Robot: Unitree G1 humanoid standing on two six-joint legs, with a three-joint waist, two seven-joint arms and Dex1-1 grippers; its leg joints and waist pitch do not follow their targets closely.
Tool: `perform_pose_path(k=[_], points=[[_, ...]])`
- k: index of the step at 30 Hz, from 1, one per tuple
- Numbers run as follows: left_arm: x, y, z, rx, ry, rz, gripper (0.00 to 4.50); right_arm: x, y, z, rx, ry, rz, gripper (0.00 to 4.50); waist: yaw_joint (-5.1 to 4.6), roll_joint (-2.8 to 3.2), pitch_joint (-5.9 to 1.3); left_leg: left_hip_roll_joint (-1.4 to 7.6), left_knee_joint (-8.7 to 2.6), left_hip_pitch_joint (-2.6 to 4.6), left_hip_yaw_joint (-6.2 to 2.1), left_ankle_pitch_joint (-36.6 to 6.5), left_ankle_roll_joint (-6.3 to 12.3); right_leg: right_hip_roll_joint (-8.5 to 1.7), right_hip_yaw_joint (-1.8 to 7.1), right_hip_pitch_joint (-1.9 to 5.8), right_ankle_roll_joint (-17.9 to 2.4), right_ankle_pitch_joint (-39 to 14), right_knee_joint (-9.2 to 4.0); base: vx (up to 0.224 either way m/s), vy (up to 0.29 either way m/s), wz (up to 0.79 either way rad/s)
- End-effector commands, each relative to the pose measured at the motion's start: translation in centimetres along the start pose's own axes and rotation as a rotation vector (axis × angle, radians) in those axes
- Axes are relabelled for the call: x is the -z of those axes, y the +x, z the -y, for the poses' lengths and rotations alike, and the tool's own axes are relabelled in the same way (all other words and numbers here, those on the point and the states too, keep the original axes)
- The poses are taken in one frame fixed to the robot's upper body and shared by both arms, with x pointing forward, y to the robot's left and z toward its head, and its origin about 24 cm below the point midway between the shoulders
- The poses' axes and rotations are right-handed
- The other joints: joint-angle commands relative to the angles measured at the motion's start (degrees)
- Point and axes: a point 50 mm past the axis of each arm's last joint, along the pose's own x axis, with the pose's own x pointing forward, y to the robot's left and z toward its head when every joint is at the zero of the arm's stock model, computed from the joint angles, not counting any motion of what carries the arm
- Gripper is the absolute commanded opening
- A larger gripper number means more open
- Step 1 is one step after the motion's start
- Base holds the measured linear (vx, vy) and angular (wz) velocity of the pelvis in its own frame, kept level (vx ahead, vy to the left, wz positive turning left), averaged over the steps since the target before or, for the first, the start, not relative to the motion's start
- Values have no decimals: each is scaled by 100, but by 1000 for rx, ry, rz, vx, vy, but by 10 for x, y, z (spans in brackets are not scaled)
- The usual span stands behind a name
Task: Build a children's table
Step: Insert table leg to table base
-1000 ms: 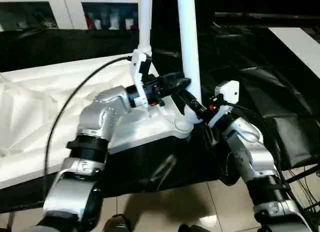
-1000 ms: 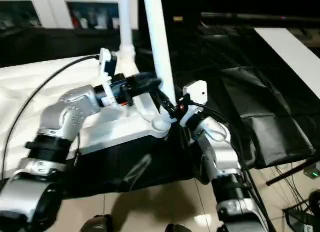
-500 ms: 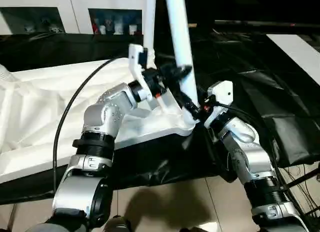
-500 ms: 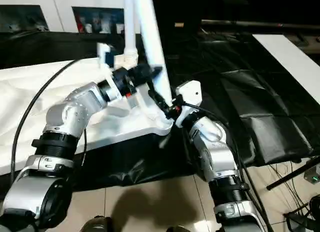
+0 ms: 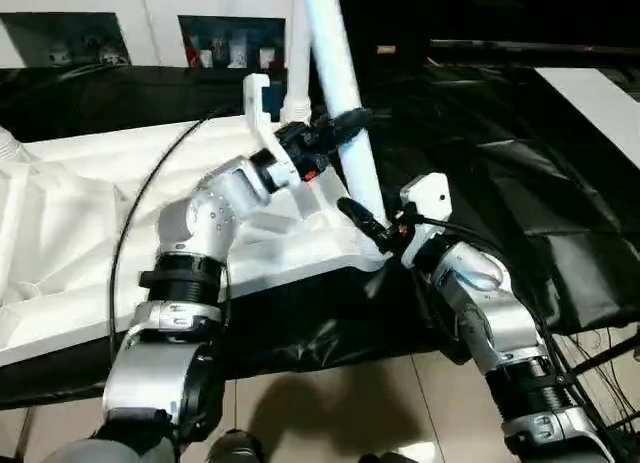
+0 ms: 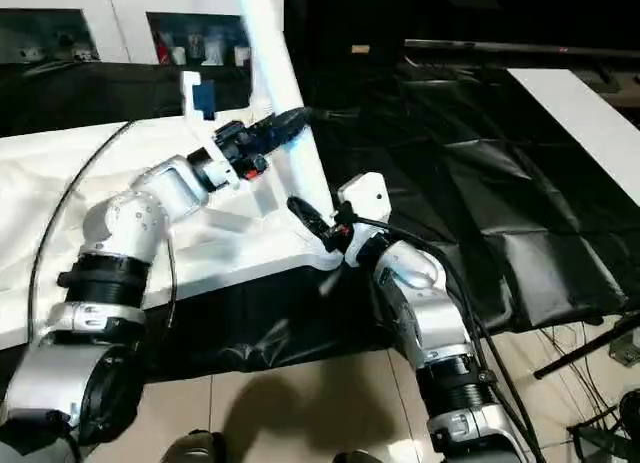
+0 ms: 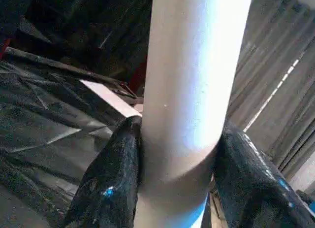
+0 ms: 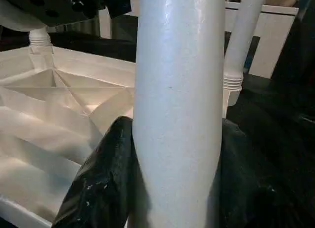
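Observation:
The children's table top (image 5: 90,213) lies upside down on black cloth, ribbed underside (image 8: 54,105) up. One white leg (image 5: 296,53) stands in a far corner socket. A second leg (image 5: 338,103) leans over the near right corner, its top tipped left. My left gripper (image 5: 345,125) is shut on this leg partway up; black fingers (image 7: 113,183) press both its sides. My right gripper (image 5: 362,219) is shut on the same leg (image 8: 177,105) lower down, just above the corner socket (image 5: 372,251). The leg's lower end is hidden behind the fingers.
The black-draped work table (image 5: 490,133) stretches right and back. A white cabinet with glass doors (image 5: 130,23) stands behind. A black cable (image 5: 150,198) loops over my left arm. A white panel (image 5: 600,93) lies at far right. Tiled floor (image 5: 330,403) is below the table edge.
The held leg has tipped from nearly upright to leaning, top toward the left. My left gripper has moved higher and farther away along it. The view has also shifted.

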Motion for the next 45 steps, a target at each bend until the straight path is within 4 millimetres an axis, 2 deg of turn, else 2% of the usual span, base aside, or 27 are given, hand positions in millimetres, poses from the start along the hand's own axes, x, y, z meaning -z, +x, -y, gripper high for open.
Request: perform_pose_path(k=[1,8,9,11,12,13,14,16,17,18,22,25,26,35,38,45], points=[[-5,11,12,59,2,-10,187,-5,4,1,-20,-6,3,184,29,76,-625,59,-359,163,-44,-1163,133,-162,175,349,-1314,-405,-337,0,0,0],[-10,17,19,71,66,-39,185,-8,5,3,-35,55,9,184,27,69,-631,58,-357,168,-51,-1191,119,-156,174,359,-1323,-391,-325,0,0,0],[-12,19,21,68,125,-62,184,-10,4,4,-43,130,8,219,29,66,-631,57,-356,170,-54,-1192,154,-146,174,360,-1315,-378,-329,0,0,0],[-13,23,25,70,219,-112,183,-11,3,7,-72,214,-25,254,53,77,-633,71,-358,185,-58,-1208,147,-161,174,347,-1296,-415,-325,0,0,0],[-13,23,25,70,219,-112,181,-11,3,7,-72,214,-25,256,54,75,-632,71,-361,187,-60,-1195,163,-156,175,357,-1310,-391,-329,0,0,0],[-14,27,29,71,259,-136,180,-11,0,11,-109,223,-81,274,79,50,-635,71,-350,180,-55,-1060,150,-145,172,360,-1329,-252,-302,0,0,0],[-15,29,31,76,286,-150,180,-12,-2,13,-129,222,-104,274,85,22,-640,72,-342,179,-48,-1005,147,-150,176,363,-1323,-210,-298,0,0,0],[-17,32,35,79,315,-162,180,-15,-3,15,-147,225,-122,296,132,34,-636,60,-331,163,-39,-932,119,-168,183,363,-1286,-230,-298,0,0,0],[-19,34,36,80,330,-166,180,-16,-4,17,-153,230,-129,305,146,-6,-639,57,-329,158,-38,-912,118,-178,181,373,-1260,-303,-296,0,0,0],[-20,35,38,81,343,-168,180,-18,-4,18,-156,236,-135,309,148,-9,-640,56,-328,150,-39,-903,117,-182,183,377,-1246,-334,-300,0,0,0],[-23,40,47,121,364,-161,180,-22,-6,22,-186,224,-203,311,153,2,-641,62,-318,158,-36,-912,49,-184,181,355,-1241,-453,-308,0,0,0],[-22,41,48,129,381,-172,180,-22,-5,24,-181,221,-236,311,155,-14,-647,54,-313,148,-36,-912,34,-186,178,362,-1237,-469,-308,0,0,0],[-21,41,49,136,394,-186,180,-23,-5,25,-179,227,-252,311,159,-1,-649,55,-309,152,-36,-889,36,-185,178,355,-1238,-455,-305,0,0,0],[-15,38,49,173,399,-238,180,-28,-9,25,-221,202,-264,311,168,-11,-653,53,-304,145,-36,-910,15,-183,175,359,-1204,-458,-300,0,0,0],[-12,35,47,170,409,-261,180,-33,-10,24,-239,197,-249,311,169,14,-656,55,-305,147,-42,-909,6,-177,172,355,-1219,-430,-292,0,0,0],[-12,34,44,173,400,-266,180,-34,-16,23,-270,194,-262,311,171,2,-653,53,-300,147,-40,-956,-12,-182,174,360,-1244,-447,-296,0,0,0]])
